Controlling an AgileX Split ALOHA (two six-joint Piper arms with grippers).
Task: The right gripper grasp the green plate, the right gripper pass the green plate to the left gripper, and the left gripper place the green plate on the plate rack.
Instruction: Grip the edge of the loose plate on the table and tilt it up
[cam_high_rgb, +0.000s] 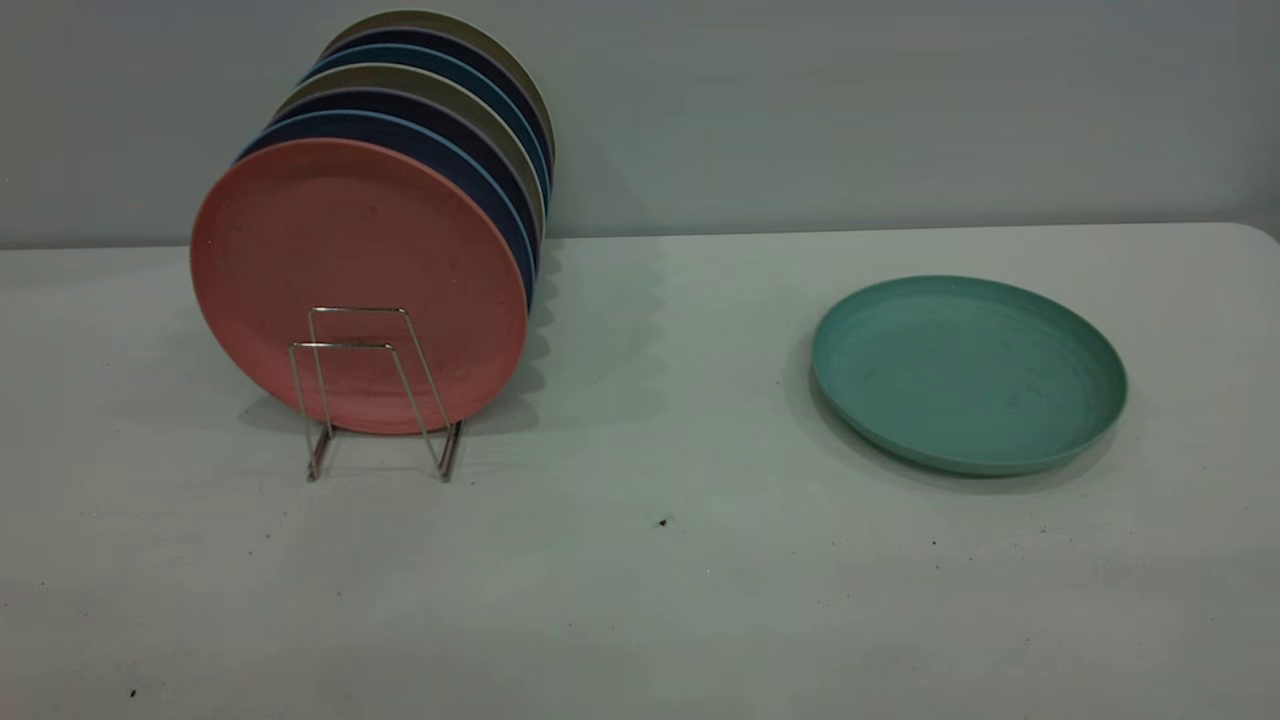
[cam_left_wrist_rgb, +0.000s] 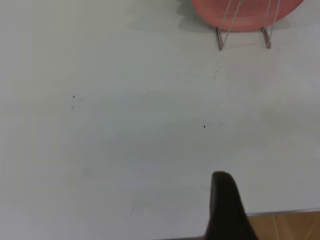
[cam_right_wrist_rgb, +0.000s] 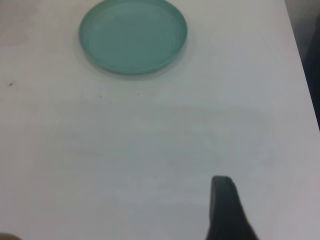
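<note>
The green plate (cam_high_rgb: 968, 372) lies flat on the white table at the right; it also shows in the right wrist view (cam_right_wrist_rgb: 132, 36), well ahead of my right gripper (cam_right_wrist_rgb: 226, 210), of which only a black part shows, over bare table. The plate rack (cam_high_rgb: 372, 392) stands at the left, its two front wire loops holding nothing. Behind them stand a salmon-pink plate (cam_high_rgb: 358, 285) and several more plates. The left wrist view shows the rack's feet (cam_left_wrist_rgb: 242, 37) far ahead of my left gripper (cam_left_wrist_rgb: 226, 210), well back from the table's front edge. Neither gripper shows in the exterior view.
Dark blue and olive plates (cam_high_rgb: 455, 120) stand in a row behind the pink one. The white table (cam_high_rgb: 640, 560) runs to a grey wall at the back. A brown floor (cam_left_wrist_rgb: 290, 227) shows past the table's front edge.
</note>
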